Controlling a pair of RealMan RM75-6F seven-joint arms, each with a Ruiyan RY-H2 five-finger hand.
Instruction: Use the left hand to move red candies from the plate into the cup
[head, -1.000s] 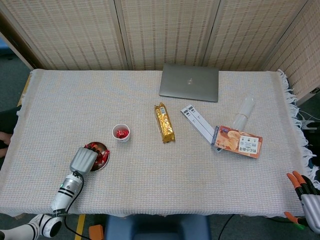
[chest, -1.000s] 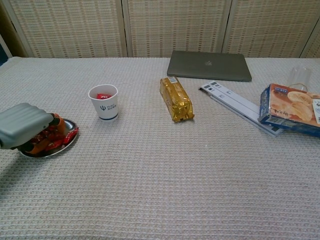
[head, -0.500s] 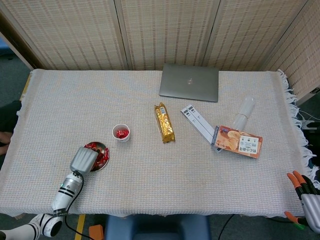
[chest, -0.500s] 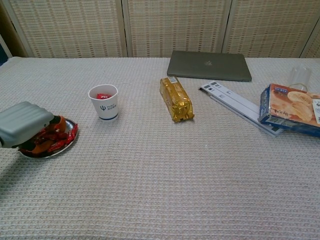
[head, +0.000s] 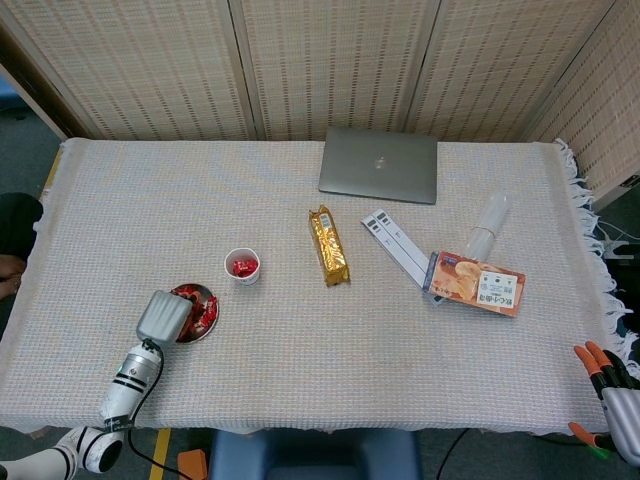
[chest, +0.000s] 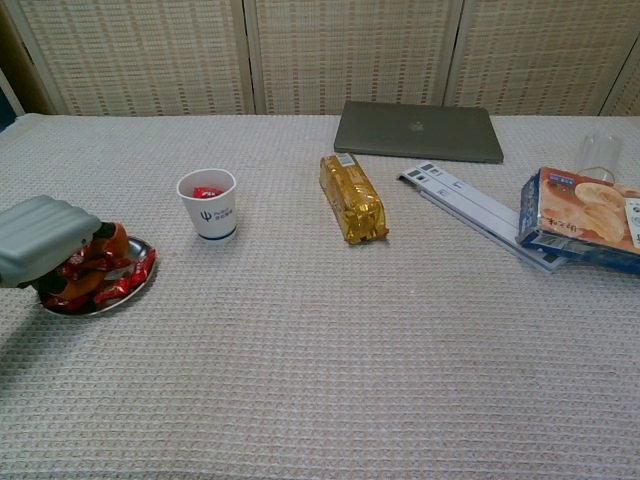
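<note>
A small metal plate (head: 211, 323) (chest: 132, 293) with several red candies (head: 204, 311) (chest: 103, 281) lies near the table's front left. My left hand (head: 165, 317) (chest: 45, 250) is over the plate's left side, its grey back up and its orange fingertips (chest: 112, 240) down among the candies. The hand's own back hides whether a candy is pinched. The white paper cup (head: 242, 266) (chest: 208, 205) stands upright just behind and right of the plate, red candy showing inside. My right hand (head: 610, 392) hangs off the table's front right corner, fingers apart, holding nothing.
A gold snack packet (head: 328, 246) lies mid-table. Behind it is a closed laptop (head: 379, 165). To the right are white strips (head: 398, 245), a cracker box (head: 478, 283) and a clear glass (head: 488, 225) on its side.
My left hand has stayed in place over the plate, closing its grip further. The right hand has not moved.
</note>
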